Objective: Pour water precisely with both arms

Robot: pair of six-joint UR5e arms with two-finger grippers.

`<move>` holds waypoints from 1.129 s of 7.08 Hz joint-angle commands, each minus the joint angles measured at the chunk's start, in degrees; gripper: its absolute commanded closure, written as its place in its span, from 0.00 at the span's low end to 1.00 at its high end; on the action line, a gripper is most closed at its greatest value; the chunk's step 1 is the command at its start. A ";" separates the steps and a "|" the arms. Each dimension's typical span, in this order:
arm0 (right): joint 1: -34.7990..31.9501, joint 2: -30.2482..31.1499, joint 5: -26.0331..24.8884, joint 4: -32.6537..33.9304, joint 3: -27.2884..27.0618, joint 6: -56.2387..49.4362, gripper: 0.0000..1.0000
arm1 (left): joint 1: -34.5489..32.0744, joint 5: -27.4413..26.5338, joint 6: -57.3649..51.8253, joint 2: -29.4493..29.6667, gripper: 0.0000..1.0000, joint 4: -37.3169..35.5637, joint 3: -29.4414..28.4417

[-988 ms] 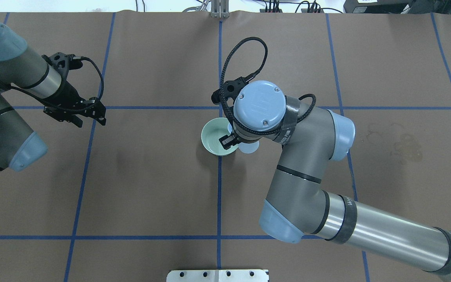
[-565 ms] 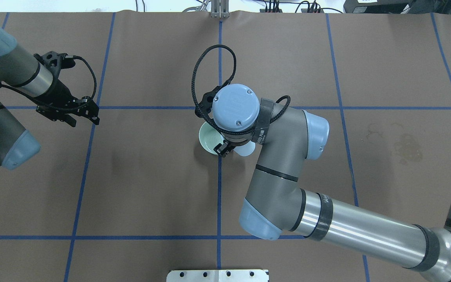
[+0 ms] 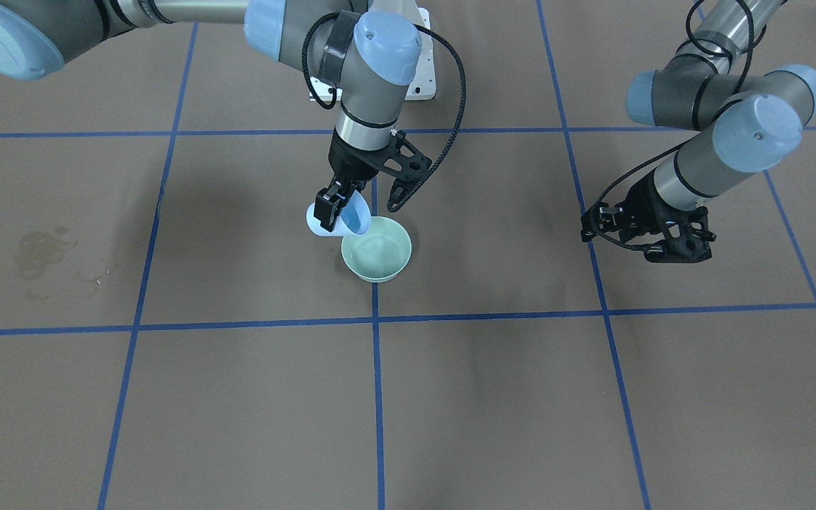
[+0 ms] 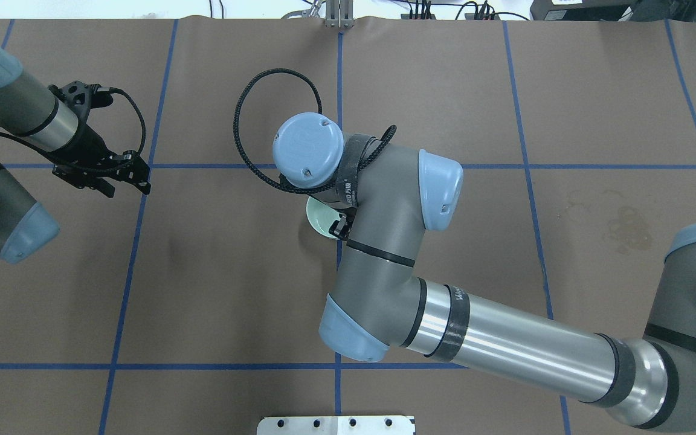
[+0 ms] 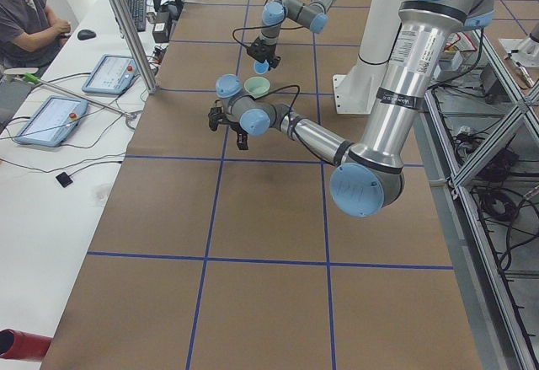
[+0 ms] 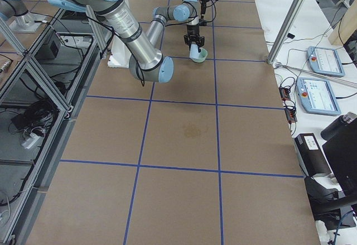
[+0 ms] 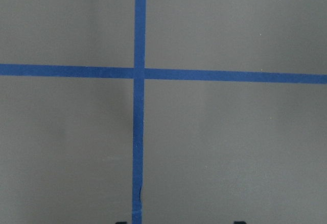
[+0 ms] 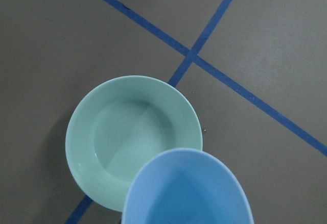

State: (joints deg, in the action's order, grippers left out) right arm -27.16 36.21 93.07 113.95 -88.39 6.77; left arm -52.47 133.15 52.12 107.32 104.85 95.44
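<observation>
Front view, right gripper (image 3: 329, 211): jaws clamped around the sides of a tilted blue cup (image 3: 355, 218), whose mouth leans over the bowl (image 3: 374, 273).
Front view, bowl: pale green, upright on the table (image 3: 238, 397), on a line of blue tape (image 3: 377, 354).
Front view, left gripper (image 3: 670, 249): hangs above the table, well apart from the bowl, holding nothing.
Overhead view, right arm (image 4: 384, 199): covers the cup and most of the bowl; only a green sliver (image 4: 319, 219) shows.
Overhead view, left arm (image 4: 28, 115): at the table's left side, its fingers spread.
Side views, cup: at the bowl's rim; cannot tell whether they touch.
Left wrist view, table: bare brown surface with a tape cross (image 7: 139, 73); two fingertips at the bottom edge stand wide apart with nothing between them.
Right wrist view, cup (image 8: 189, 193): its lip overlaps the bowl's (image 8: 76, 132) near rim.
Right wrist view, water: cannot be made out for sure in cup or bowl.
</observation>
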 commanded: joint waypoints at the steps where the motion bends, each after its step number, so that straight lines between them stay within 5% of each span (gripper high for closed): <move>1: 0.00 -4.81 -2.54 2.59 6.34 -6.24 1.00 | 0.00 0.00 0.00 -0.88 0.24 0.00 0.36; 2: 0.00 -8.14 -4.72 2.77 12.13 -8.77 1.00 | 0.00 0.00 0.00 -1.41 0.24 0.00 0.97; 5: 2.19 -9.58 -14.73 9.18 12.71 -21.61 1.00 | 0.00 0.00 0.00 -1.85 0.24 0.09 0.98; 8: 2.73 -9.93 -18.44 10.59 12.80 -28.26 1.00 | 0.00 0.00 0.00 -2.29 0.24 0.18 0.80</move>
State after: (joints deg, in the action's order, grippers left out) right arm -24.57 26.49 76.21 124.16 -75.65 -17.43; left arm -52.47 133.16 52.12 105.17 105.00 96.32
